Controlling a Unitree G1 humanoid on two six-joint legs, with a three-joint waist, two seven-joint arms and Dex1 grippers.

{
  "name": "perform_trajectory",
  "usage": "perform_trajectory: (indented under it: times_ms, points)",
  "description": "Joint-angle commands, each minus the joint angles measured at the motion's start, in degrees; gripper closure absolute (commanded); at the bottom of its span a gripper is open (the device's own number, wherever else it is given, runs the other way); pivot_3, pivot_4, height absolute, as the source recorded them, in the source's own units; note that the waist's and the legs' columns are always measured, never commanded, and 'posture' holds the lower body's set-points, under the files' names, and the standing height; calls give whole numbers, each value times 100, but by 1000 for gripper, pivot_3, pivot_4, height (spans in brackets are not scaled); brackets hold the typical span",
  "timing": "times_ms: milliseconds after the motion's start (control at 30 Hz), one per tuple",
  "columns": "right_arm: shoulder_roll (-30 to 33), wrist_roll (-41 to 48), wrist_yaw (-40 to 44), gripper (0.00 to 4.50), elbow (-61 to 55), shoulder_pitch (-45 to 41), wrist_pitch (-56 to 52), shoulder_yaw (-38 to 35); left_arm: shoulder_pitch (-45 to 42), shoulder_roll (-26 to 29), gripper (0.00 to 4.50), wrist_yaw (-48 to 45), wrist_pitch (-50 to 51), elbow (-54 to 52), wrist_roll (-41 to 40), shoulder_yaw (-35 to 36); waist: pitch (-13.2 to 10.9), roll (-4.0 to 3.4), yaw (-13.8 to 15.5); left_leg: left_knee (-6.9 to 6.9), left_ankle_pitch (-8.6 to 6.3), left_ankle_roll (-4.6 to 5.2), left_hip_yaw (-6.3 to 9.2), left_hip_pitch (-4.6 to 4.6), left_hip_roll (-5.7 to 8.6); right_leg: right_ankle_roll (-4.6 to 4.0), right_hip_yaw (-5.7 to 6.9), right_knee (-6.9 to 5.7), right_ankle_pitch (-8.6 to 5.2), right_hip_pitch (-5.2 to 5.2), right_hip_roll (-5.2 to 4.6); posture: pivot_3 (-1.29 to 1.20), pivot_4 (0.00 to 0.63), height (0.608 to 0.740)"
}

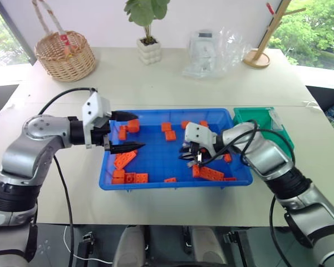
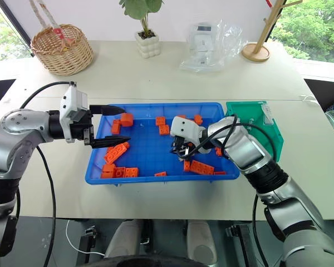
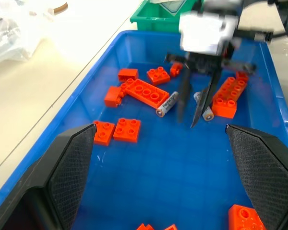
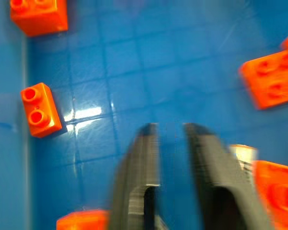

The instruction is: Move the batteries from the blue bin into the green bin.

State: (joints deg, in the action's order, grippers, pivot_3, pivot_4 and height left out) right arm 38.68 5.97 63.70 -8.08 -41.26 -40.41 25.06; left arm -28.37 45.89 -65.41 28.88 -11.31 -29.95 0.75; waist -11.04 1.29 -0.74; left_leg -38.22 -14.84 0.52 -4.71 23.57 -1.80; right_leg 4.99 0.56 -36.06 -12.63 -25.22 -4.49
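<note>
The blue bin [image 1: 172,184] lies on the table with several orange bricks [image 3: 145,91] scattered in it. Two batteries lie on its floor at the right end: one [image 3: 167,104] beside a long brick, the other [image 3: 205,111] partly behind my right gripper's fingers. My right gripper [image 3: 193,117] points down just above them, its fingers a narrow gap apart with only blue floor between them [image 4: 172,128]. My left gripper [image 1: 128,132] hovers wide open and empty over the bin's left end. The green bin [image 1: 257,117] stands against the blue bin's right side.
At the back of the table stand a wicker basket [image 1: 65,55], a potted plant [image 1: 148,49], a clear plastic bag [image 1: 214,53] and a wooden stand [image 1: 260,57]. Bare tabletop lies in front of the blue bin.
</note>
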Motion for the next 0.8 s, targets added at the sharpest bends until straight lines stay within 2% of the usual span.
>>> perform_trajectory:
  times_ms: [33, 200, 433, 800]
  points:
    - [309, 29, 367, 2087, -208, -335, 205, -175, -155, -25, 0, -47, -168, -15, 43, 14, 0, 0, 0, 0, 0, 0, 0, 0, 0, 0, 0, 0, 0, 0, 0, 0, 150, 736]
    - [835, -379, 939, 2087, 312, -465, 1308, 52, -155, -93, 0, -72, -237, 12, 99, -10, 0, 0, 3, 1, 0, 0, 0, 0, 1, 0, 2, 0, 0, 1, 0, 0, 150, 736]
    - [796, -828, 1152, 2087, 1235, -427, 2734, 125, -70, -54, 0, -54, -215, -84, 86, 93, 0, 0, -20, 1, 0, 0, -3, -1, 0, 1, 1, -2, 0, -2, 1, 0, 150, 736]
    - [573, -902, 1236, 2087, 1254, -440, 2919, -147, -49, 64, 0, 20, -134, -139, 78, 171, 0, 0, -4, 0, 1, -1, -3, -1, -1, 1, 1, -3, 0, -2, 2, 0, 150, 736]
